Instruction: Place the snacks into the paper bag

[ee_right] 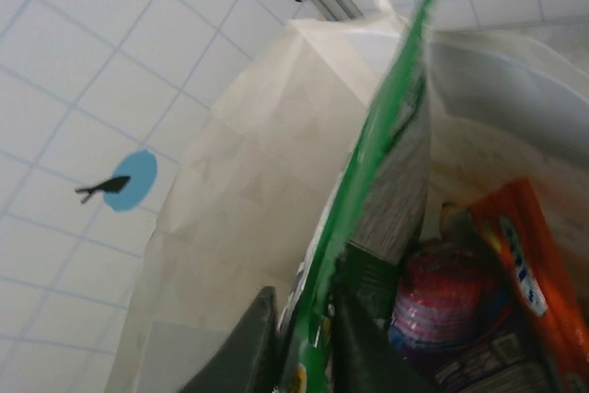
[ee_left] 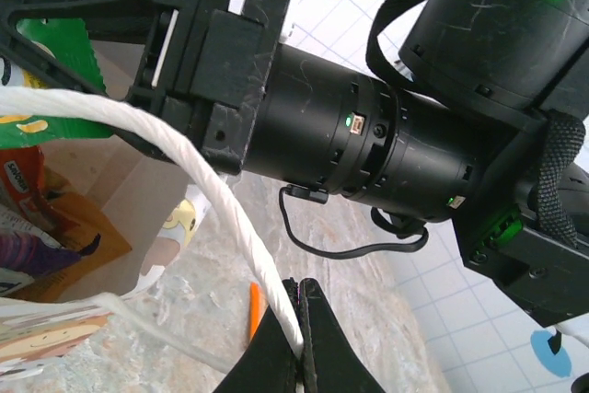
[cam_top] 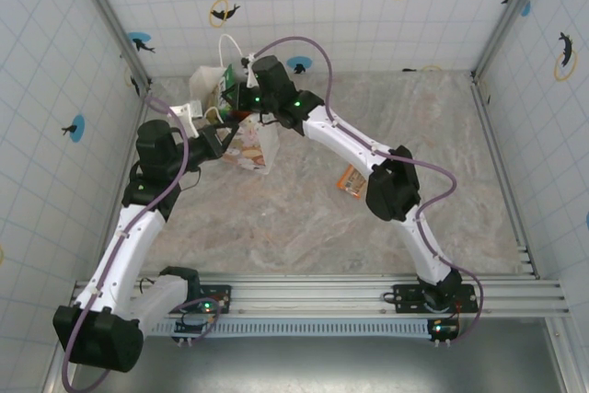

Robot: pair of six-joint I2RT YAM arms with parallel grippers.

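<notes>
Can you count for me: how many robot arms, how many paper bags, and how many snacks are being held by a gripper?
Robot arms: 2 (left arm, right arm)
Paper bag: 1
Snacks held by a gripper: 1, the green packet in the right gripper; the left gripper pinches only the handle
Total: 4

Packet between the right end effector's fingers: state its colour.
Green packet, seen best in the right wrist view, pinched by the right end effector at the open paper bag.

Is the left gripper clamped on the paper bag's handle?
Yes, in the left wrist view the white handle runs straight into the shut left gripper, pinched between its fingers.
</notes>
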